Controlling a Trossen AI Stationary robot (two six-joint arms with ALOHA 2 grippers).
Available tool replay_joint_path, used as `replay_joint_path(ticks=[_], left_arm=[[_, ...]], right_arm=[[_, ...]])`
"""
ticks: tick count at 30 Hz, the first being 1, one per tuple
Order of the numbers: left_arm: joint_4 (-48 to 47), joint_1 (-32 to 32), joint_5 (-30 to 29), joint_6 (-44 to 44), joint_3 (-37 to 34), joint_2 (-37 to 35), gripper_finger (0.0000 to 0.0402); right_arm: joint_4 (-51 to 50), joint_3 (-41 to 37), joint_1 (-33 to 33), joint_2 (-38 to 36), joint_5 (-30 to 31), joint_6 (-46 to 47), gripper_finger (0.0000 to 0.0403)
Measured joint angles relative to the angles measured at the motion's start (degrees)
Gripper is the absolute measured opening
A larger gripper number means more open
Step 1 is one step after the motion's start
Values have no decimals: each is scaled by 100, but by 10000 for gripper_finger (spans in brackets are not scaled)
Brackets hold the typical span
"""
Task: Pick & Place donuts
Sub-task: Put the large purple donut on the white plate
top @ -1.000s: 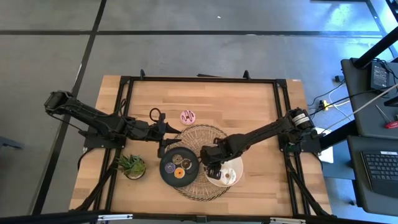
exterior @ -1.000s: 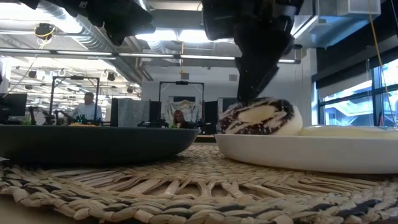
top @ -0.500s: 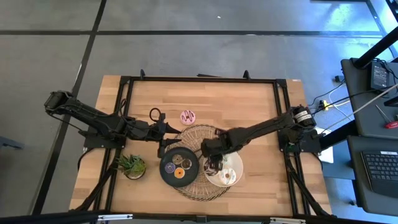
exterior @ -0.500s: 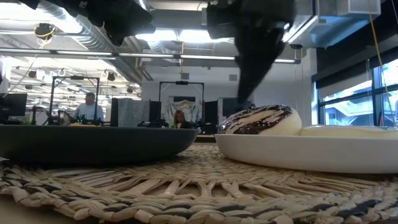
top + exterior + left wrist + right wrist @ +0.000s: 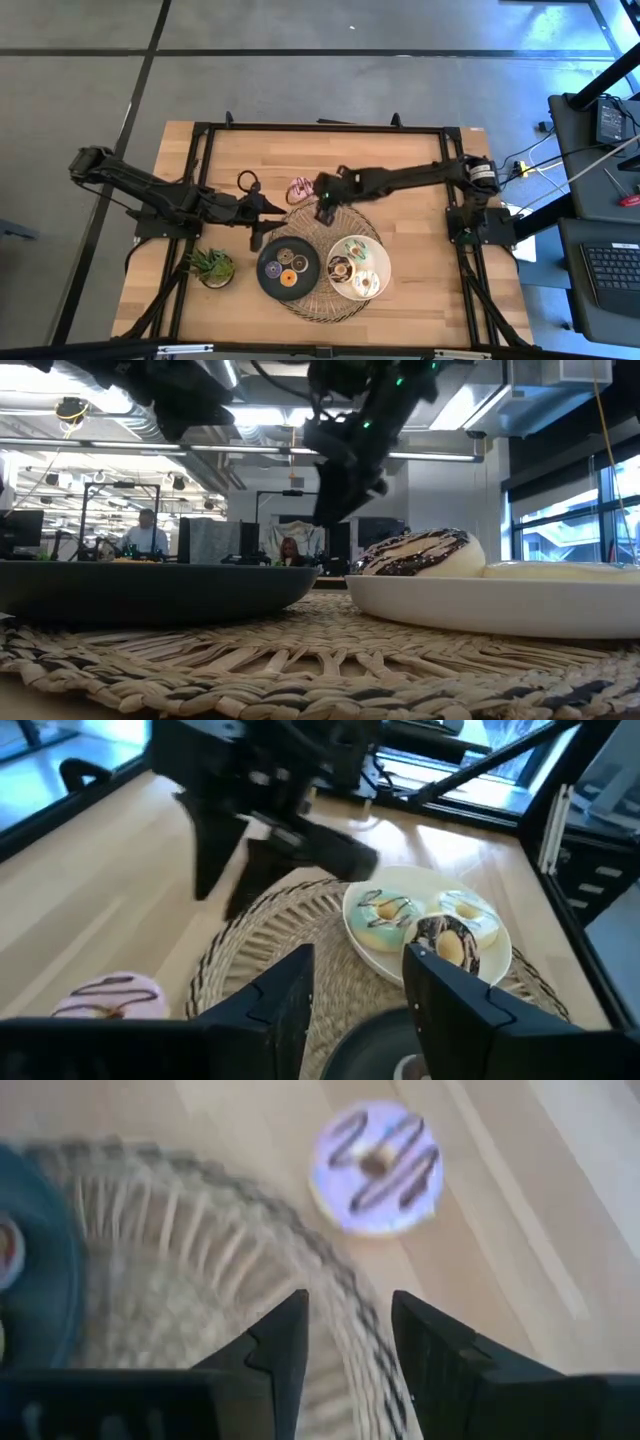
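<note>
- The pink donut [image 5: 299, 188] lies on the bare desk [image 5: 400, 160], just beyond the woven mat [image 5: 372, 232]; it is the one big donut not yet plated.
- Green [image 5: 382, 915], cream [image 5: 466, 910] and chocolate [image 5: 445, 942] donuts sit on the white plate [image 5: 380, 268]; the minis lie on the dark plate [image 5: 268, 272].
- The right tool [image 5: 322, 203] hangs near the pink donut, fingers released, holding nothing.
- To do this well: centre the spread fingers over the ring, come straight down, pinch across its rim rather than the icing, and lift clear of the mat's edge.
- The left tool [image 5: 262, 212] waits by the mat's edge, released; keep the right arm's path clear of it.
</note>
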Motion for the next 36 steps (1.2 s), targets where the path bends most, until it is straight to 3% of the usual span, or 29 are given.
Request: replay_joint_path(ticks=[5,9,17,23,28,36], left_arm=[[-434,-24,-103,-251,0,-330,149],[-510,-47,-123,-272,0,-380,152],[-590,-44,-139,-233,0,-370,148],[-599,-44,-138,-226,0,-370,152],[-596,-44,-137,-226,0,-370,150],[-591,-44,-137,-226,0,-370,152]], right_arm=[[1254,-237,-524,185,-805,-178,147],[2184,-308,-782,521,-897,-423,147],[2567,-314,-1046,1054,-899,-98,147],[2600,-314,-1178,1221,-940,-353,149],[2643,-312,-1180,1314,-1309,-401,187],[2630,-308,-1181,1357,-1177,-368,259]])
